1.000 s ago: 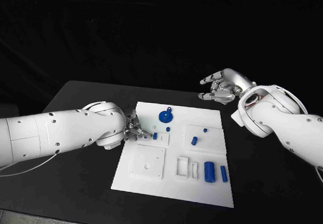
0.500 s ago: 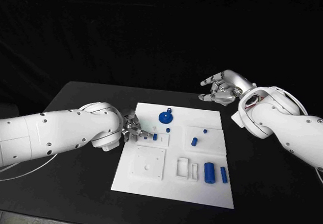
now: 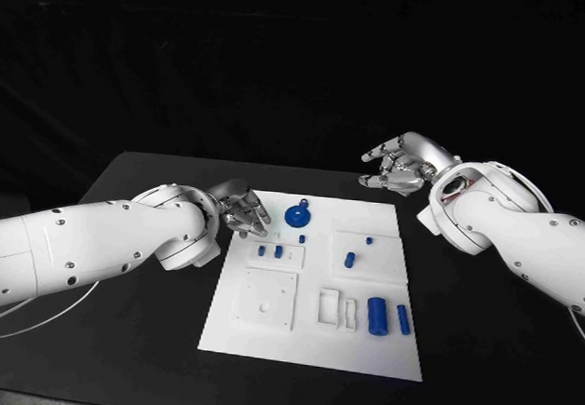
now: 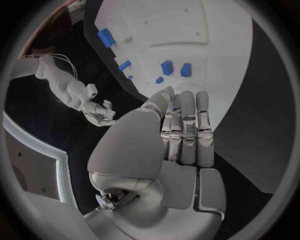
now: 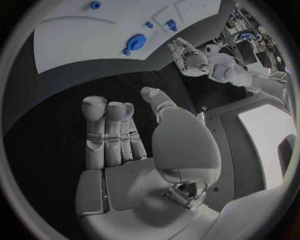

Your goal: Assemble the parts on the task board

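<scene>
My left hand (image 3: 242,209) hangs over the far-left corner of the task board (image 3: 270,336), fingers straight and close together, holding nothing. Just beyond its fingertips two small blue parts (image 3: 269,252) stand in a shallow tray, and the round blue disc (image 3: 298,212) lies just beside the hand, further in on the board. Farther right lie a short blue peg (image 3: 351,259) and two longer blue bars (image 3: 387,316), well apart from either hand. My right hand (image 3: 401,163) floats over the bare desk (image 3: 153,179) past the board's far corner, fingers loosely curled, empty. The risk I see: reaching for the small pair with flat fingers, I could knock them over or nudge the disc.
</scene>
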Controlling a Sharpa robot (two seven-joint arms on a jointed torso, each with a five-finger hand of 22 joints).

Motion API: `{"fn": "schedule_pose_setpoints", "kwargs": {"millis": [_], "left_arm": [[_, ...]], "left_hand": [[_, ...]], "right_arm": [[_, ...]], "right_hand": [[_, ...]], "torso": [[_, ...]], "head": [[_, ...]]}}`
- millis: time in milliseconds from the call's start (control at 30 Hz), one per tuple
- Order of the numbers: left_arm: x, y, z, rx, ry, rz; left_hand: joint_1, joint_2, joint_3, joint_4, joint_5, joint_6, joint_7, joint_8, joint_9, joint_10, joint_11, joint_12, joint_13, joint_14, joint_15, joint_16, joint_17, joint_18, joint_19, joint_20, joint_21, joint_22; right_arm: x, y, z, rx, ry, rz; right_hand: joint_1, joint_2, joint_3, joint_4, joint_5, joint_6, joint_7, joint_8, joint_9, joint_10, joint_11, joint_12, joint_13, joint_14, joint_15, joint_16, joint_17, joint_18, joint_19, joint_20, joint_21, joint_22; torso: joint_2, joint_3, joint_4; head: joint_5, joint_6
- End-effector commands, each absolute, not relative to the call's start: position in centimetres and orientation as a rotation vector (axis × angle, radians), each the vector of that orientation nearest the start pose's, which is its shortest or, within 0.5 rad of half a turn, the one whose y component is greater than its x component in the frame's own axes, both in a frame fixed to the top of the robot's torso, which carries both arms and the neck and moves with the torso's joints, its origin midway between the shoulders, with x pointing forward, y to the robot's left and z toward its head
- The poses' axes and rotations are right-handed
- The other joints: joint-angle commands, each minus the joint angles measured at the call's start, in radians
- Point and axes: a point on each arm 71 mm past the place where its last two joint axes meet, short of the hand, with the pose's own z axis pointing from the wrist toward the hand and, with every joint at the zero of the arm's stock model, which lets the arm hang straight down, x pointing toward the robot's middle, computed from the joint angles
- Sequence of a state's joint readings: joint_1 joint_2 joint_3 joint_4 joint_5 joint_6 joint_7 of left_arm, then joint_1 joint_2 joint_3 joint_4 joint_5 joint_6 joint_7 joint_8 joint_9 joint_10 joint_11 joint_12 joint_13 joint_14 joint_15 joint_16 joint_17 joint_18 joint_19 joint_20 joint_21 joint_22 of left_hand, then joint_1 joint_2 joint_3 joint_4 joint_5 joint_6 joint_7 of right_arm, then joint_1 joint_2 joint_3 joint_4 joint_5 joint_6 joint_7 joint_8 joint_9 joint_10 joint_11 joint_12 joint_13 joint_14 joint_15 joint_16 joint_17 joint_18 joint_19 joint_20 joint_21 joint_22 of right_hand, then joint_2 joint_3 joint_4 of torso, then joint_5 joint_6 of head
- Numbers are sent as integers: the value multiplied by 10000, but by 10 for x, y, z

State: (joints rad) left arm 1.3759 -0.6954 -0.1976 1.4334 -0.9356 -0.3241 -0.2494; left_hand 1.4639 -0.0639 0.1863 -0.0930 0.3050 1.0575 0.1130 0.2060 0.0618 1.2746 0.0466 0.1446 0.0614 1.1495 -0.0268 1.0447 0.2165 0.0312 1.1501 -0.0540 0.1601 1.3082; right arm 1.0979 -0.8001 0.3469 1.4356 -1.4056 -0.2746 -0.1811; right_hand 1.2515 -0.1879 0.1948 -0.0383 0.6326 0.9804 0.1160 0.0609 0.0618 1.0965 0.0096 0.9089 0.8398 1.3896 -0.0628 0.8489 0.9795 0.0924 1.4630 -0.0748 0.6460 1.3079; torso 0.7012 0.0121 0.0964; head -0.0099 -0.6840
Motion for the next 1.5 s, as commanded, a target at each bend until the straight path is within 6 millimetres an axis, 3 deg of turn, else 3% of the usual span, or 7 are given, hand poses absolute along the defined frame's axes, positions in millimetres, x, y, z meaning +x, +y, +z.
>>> {"fn": "schedule_pose_setpoints", "kwargs": {"millis": [33,167,233,400,633,1000,1500], "left_arm": [[514,150,-154,-1052,16472,-8687],[515,137,-152,-40,16139,-8802],[516,132,-151,365,16058,-8779],[520,116,-153,1474,16049,-8491],[528,100,-158,2602,16435,-7739],[538,90,-168,3446,16918,-7072],[538,85,-177,3860,17432,-6806]], "left_hand": [[-17,5,148,-392,-161,427,-33,-541,18,188,-5,-359,-12,127,-15,-80,-11,214,-164,-2,408,277],[6,125,264,-807,-850,892,-52,-1199,53,219,55,-801,-9,262,16,-106,28,339,-345,19,1032,275],[-28,133,274,-878,-862,1025,-69,-1313,66,170,78,-820,-19,292,12,-124,33,370,-385,29,1167,272],[-193,110,300,-957,-1128,1037,-69,-1426,53,-90,140,-842,-27,518,35,-33,89,447,-316,67,1413,244],[-607,-101,309,-770,-1670,846,-82,-1428,48,-420,200,-847,-29,844,83,185,194,512,22,160,1352,92],[-588,-409,503,-622,-1635,762,-46,-1424,55,-832,318,-855,-31,842,133,132,161,545,242,213,920,117],[-633,-408,524,-531,-1554,700,-44,-1428,50,-1033,360,-862,-33,891,152,241,181,582,380,238,811,194]], "right_arm": [[530,-229,-104,1609,14848,6676],[530,-228,-105,1676,14862,6751],[531,-228,-105,1718,14861,6806],[531,-227,-105,1798,14827,6953],[530,-224,-104,1792,14794,7090],[529,-220,-103,1745,14747,7211],[528,-220,-102,1736,14729,7227]], "right_hand": [[-55,-17,107,-59,1,166,16,12,15,9,-37,-78,-200,-56,-4,-67,-59,109,169,-71,-68,715],[-82,-30,313,-159,-141,206,5,15,16,72,-58,-632,-932,-147,-15,-184,-153,118,125,-82,-364,658],[-84,-22,381,-176,-198,211,8,14,16,108,-65,-875,-1237,-163,-15,-223,-191,129,103,-85,-565,615],[-165,-75,758,-235,-406,301,-14,8,16,759,16,-2875,-3504,-202,-17,-644,-797,203,-17,-69,-2293,91],[-144,-53,888,-327,-426,403,15,10,14,1133,9,-4495,-5156,-235,20,-562,-980,222,95,-67,-2619,89],[-134,-19,776,-323,-405,365,43,14,16,1508,77,-5483,-6289,-260,56,-464,-1128,250,216,-41,-2913,246],[-122,-26,717,-283,-391,342,49,14,17,1557,98,-5645,-6505,-264,68,-445,-1174,262,262,-29,-3059,289]], "torso": [[20,17,-32],[26,21,-24],[30,22,-19],[46,28,-18],[86,54,-32],[190,104,-58],[159,78,-45]], "head": [[-7,82],[-51,122],[-59,137],[-94,174],[-110,205],[-132,259],[-166,184]]}}
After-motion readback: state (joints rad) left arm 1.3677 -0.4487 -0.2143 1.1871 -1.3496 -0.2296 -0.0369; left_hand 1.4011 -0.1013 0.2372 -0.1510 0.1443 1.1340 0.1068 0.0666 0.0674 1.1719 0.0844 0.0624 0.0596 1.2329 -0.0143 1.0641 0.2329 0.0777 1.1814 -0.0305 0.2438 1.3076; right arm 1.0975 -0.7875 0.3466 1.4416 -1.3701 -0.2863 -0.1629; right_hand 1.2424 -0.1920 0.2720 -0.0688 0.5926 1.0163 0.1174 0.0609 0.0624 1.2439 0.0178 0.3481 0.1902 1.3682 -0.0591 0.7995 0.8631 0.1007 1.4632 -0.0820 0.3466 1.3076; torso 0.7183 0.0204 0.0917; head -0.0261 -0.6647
